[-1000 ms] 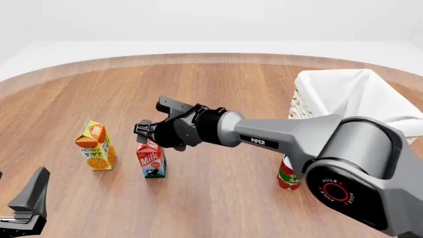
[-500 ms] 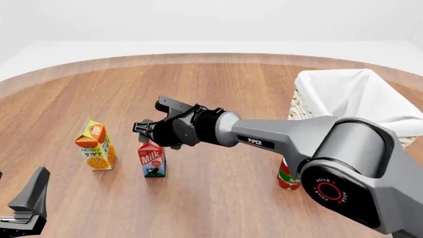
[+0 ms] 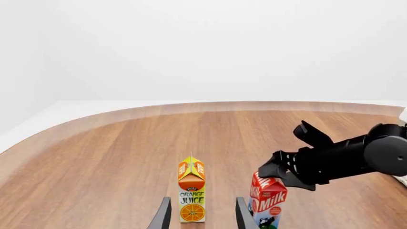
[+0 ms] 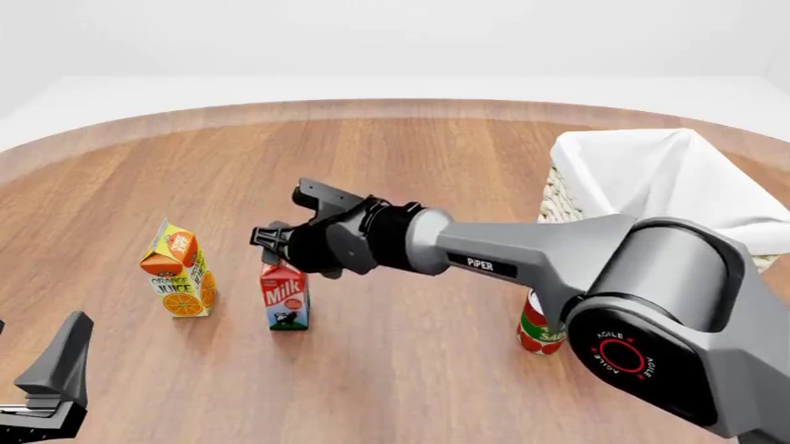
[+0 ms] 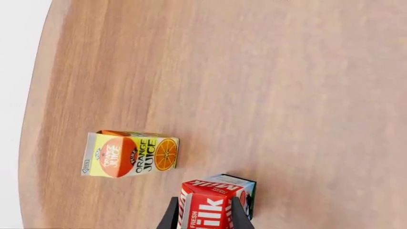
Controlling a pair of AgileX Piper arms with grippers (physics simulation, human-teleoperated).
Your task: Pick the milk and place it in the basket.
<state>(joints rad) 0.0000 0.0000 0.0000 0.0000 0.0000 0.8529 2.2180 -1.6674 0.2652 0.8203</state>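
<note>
We see the milk (image 4: pixel 285 298) standing upright on the wooden worktop (image 4: pixel 408 166), in the near-left part of the scene, with an orange juice carton (image 4: pixel 178 269) just to its left and clearly apart from it. Our right end effector (image 4: pixel 287 233) reaches across from the right and sits over the top of the milk carton. In the right wrist view its two fingers (image 5: pixel 172 217) flank the red top of the milk (image 5: pixel 214 202), one on each side and very close to it, so the jaws are spread about as wide as the carton; we cannot tell whether they already press on it. The carton's base rests on the worktop.

The basket (image 4: pixel 654 185), with its white cloth lining, stands at the far right, well apart from the milk. Near the right arm's base a red can (image 4: pixel 539 328) stands on the worktop, partly hidden by the arm.

Our left end effector (image 3: pixel 199 214) sits low at the near-left edge of the front view. In the left wrist view its fingers are spread with nothing between them, and it looks toward the juice carton (image 3: pixel 190 191) and the milk (image 3: pixel 267 200), with the right end effector (image 3: pixel 289 162) above the latter.
</note>
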